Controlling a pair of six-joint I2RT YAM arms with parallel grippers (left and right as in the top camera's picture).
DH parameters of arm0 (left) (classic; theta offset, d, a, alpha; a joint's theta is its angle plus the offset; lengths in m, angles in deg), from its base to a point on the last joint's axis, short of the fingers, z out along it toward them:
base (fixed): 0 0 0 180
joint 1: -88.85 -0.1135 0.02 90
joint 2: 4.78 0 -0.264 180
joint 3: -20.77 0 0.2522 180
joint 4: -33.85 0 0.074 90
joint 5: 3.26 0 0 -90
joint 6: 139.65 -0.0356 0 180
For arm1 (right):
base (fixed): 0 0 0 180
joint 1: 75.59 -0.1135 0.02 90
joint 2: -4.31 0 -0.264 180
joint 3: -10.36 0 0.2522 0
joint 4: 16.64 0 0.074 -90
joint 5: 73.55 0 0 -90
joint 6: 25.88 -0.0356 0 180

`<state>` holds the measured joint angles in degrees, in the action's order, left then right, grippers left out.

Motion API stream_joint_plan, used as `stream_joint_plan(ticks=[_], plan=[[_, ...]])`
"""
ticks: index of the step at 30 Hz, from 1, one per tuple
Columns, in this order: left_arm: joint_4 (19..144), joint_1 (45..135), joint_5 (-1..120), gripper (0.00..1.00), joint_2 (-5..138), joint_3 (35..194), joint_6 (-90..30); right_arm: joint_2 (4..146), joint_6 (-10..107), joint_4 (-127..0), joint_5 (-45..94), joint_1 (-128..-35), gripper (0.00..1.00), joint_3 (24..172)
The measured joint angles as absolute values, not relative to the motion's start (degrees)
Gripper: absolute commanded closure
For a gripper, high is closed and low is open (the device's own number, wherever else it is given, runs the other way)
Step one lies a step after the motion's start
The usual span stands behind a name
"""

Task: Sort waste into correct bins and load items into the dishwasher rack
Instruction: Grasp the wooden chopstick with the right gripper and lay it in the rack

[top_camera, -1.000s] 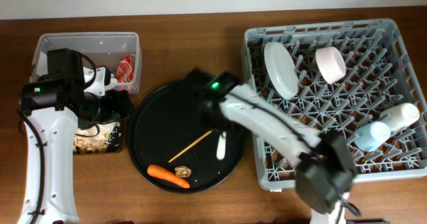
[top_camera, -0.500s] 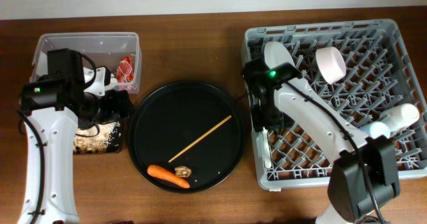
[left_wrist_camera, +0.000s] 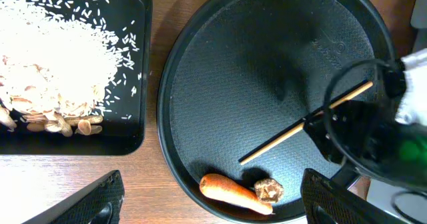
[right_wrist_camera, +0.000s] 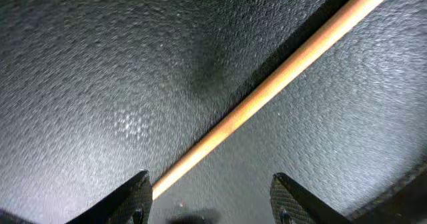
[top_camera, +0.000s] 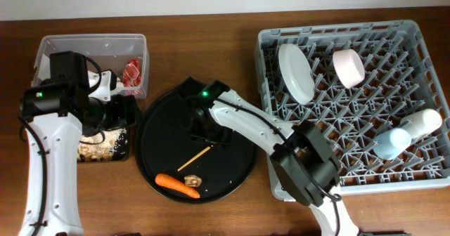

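Done, dishes: the plate [top_camera: 295,71], saucer [top_camera: 348,67], blue cup [top_camera: 391,142] and white cup [top_camera: 425,121] stand in the rack [top_camera: 415,36].
Done, waste: the wrapper [top_camera: 132,74] lies in the clear tub [top_camera: 91,43]; the rice [left_wrist_camera: 60,51] and brown scraps fill the black bin [left_wrist_camera: 143,64] beside it.
Left to do: the chopstick [top_camera: 195,159], the carrot [top_camera: 176,185] and one food scrap [top_camera: 193,182] touching it are all on the round tray [top_camera: 158,109]. By my reckoning the job is well past halfway.
Fork: nowhere in view now; the right arm covers the rack's near-left corner.
Right tool [right_wrist_camera: 212,187]: open, low over the tray, a finger on either side of the chopstick [right_wrist_camera: 267,94], nothing gripped yet.
Left tool [left_wrist_camera: 213,184]: open wide and empty, hanging over the gap between bin and round tray.
Changed: a second ago the fork lay on the tray next to the chopstick; half a second ago the right arm was at the rack's left edge. It has since swung back over the tray.
Unchanged: the left arm, the carrot and the scrap.
Surface [top_camera: 211,39]: brown wood.
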<state>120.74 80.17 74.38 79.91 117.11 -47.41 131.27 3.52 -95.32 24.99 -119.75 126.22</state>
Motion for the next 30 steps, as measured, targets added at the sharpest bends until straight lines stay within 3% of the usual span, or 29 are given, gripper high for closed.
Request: stream_joint_plan(ticks=[4,6,10,17,20,21,23,25,30], plan=[[120.71,80.17,74.4,0.16,79.91,117.11,-47.41,134.2,0.4,-93.34,24.92,-119.75,0.47,126.2],[120.71,80.17,74.4,0.16,79.91,117.11,-47.41,135.36,-0.5,-93.4,24.68,-119.75,0.71,126.22],[120.71,80.17,74.4,0.16,79.91,117.11,-47.41,135.36,-1.85,-93.23,24.53,-119.86,0.96,126.22],[120.71,80.17,74.4,0.16,79.91,117.11,-47.41,135.29,2.43,-95.78,22.38,-119.53,0.96,130.86],[120.69,80.17,74.38,0.15,79.91,117.11,-47.41,129.76,13.56,-101.73,18.63,-117.19,0.96,136.98],[120.74,80.17,74.4,0.15,79.91,117.11,-47.41,123.56,25.01,-107.65,17.75,-115.82,0.96,138.29],[120.67,80.17,74.4,0.15,79.91,117.11,-47.41,117.7,35.87,-119.65,14.1,-113.94,0.96,139.71],[120.78,80.17,74.4,0.15,79.91,117.11,-47.41,116.78,40.96,-126.49,8.16,-108.98,0.96,139.34],[120.74,80.17,74.4,0.15,79.91,117.11,-47.41,116.87,43.37,-127.02,5.18,-99.99,0.96,134.92]])
